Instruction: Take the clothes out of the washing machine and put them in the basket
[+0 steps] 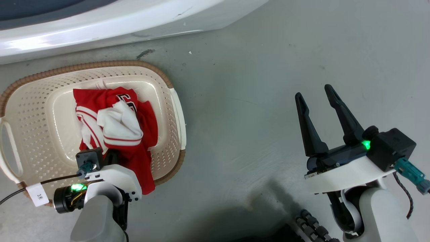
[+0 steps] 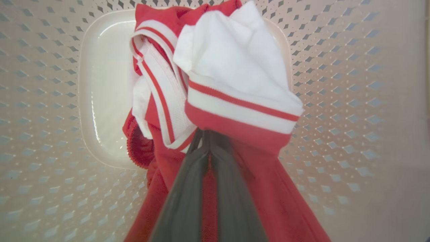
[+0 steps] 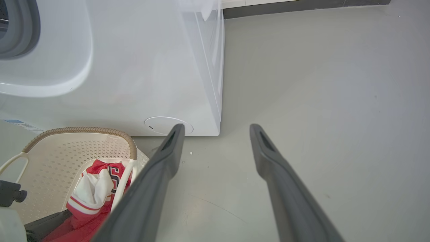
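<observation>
A white tag (image 1: 39, 196) on the left arm's cable (image 1: 57, 179) reads "3米". The clothes (image 1: 114, 116), bright red with white stripes and a white cuffed panel, bear a black, white-edged figure too folded to read. They lie heaped in the cream basket (image 1: 33, 101), just ahead of the left gripper (image 2: 205, 132), which is clamped on the red fabric. The right gripper (image 1: 313, 91) stands spread and empty over the grey floor (image 1: 255, 101), well apart from the basket.

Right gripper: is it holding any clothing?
No, the right gripper is open, its fingers spread apart over bare grey floor.
</observation>
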Controlling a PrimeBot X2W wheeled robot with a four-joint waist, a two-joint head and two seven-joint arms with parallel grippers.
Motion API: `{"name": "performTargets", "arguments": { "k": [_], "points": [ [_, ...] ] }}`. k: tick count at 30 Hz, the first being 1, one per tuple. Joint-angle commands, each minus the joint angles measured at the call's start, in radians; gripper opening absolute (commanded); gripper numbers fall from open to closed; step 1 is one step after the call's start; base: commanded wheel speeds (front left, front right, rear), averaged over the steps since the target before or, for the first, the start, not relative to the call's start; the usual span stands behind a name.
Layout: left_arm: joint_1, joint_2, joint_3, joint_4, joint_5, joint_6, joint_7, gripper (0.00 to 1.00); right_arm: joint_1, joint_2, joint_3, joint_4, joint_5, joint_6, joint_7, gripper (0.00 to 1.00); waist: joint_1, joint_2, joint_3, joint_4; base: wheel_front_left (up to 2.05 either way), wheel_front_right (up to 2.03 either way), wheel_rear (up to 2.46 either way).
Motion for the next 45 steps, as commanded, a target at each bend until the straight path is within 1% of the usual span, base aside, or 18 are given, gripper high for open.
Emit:
{"name": "performTargets", "arguments": {
  "k": [1, 3, 4, 5, 6, 10, 16, 22, 26, 31, 35, 39, 45],
  "points": [
    [-0.011, 0.009, 0.006, 0.017, -0.002, -0.001, -0.002, 0.00, -0.023, 0.001, 0.003, 0.004, 0.005, -0.001, -0.006, 1.00, -0.0002, 0.0000, 0.004, -0.005, 0.00, 0.00, 0.00],
    [-0.028, 0.010, 0.012, 0.055, -0.007, -0.002, -0.002, 0.00, -0.023, 0.001, 0.005, 0.013, 0.006, -0.001, -0.009, 1.00, -0.0002, 0.0000, 0.002, -0.009, 0.00, 0.00, 0.00],
    [-0.033, 0.012, 0.016, 0.070, -0.008, 0.001, -0.002, 0.06, -0.022, 0.001, 0.006, 0.017, 0.006, -0.001, -0.009, 1.00, -0.0002, 0.0000, -0.003, -0.009, 0.00, 0.00, 0.00],
    [-0.036, 0.014, 0.020, 0.080, -0.012, 0.001, -0.002, 0.45, -0.023, 0.001, 0.006, 0.023, 0.008, -0.001, -0.011, 1.00, -0.0002, 0.0000, -0.010, -0.010, 0.00, 0.00, 0.00],
    [-0.038, 0.015, 0.027, 0.086, -0.016, 0.001, -0.002, 1.00, -0.024, 0.001, 0.005, 0.029, 0.008, -0.001, -0.015, 1.00, -0.0002, 0.0000, -0.020, -0.008, 0.00, 0.00, 0.00],
    [-0.026, 0.007, 0.049, 0.090, -0.030, -0.005, -0.002, 1.00, -0.014, 0.001, 0.003, 0.052, 0.008, -0.001, -0.021, 1.00, -0.0002, 0.0000, -0.087, 0.006, 0.00, 0.00, 0.00],
    [0.016, -0.011, 0.057, 0.095, -0.038, -0.037, -0.002, 1.00, 0.018, 0.001, -0.007, 0.080, -0.006, -0.001, -0.017, 1.00, -0.0002, 0.0000, -0.240, 0.036, 0.00, 0.00, 0.00],
    [0.074, -0.026, 0.056, 0.050, -0.039, -0.056, -0.002, 1.00, 0.068, 0.001, -0.034, 0.080, -0.029, -0.001, 0.005, 1.00, -0.0002, 0.0000, -0.397, 0.070, 0.00, 0.00, 0.00],
    [0.113, -0.033, 0.046, 0.003, -0.037, -0.066, -0.002, 1.00, 0.107, 0.001, -0.056, 0.075, -0.046, -0.001, 0.025, 1.00, -0.0002, 0.0000, -0.482, 0.092, 0.00, 0.00, 0.00],
    [0.158, -0.038, 0.020, -0.086, -0.034, -0.072, -0.002, 1.00, 0.152, 0.001, -0.078, 0.061, -0.057, -0.001, 0.052, 1.00, -0.0002, 0.0000, -0.559, 0.120, 0.00, 0.00, 0.00],
    [0.183, -0.039, -0.030, -0.178, -0.056, -0.067, -0.002, 1.00, 0.186, 0.001, -0.092, 0.047, -0.068, -0.001, 0.063, 1.00, -0.0002, 0.0000, -0.605, 0.143, 0.00, 0.00, 0.00],
    [0.209, -0.039, -0.084, -0.294, -0.057, -0.045, -0.002, 1.00, 0.215, 0.001, -0.097, 0.034, -0.078, -0.001, 0.079, 1.00, -0.0002, 0.0000, -0.647, 0.168, 0.00, 0.00, 0.00],
    [0.259, -0.039, -0.140, -0.478, -0.024, -0.013, -0.002, 1.00, 0.257, 0.001, -0.101, 0.019, -0.100, -0.001, 0.090, 1.00, -0.0002, 0.0000, -0.716, 0.193, 0.00, 0.00, 0.00]
  ]
}}
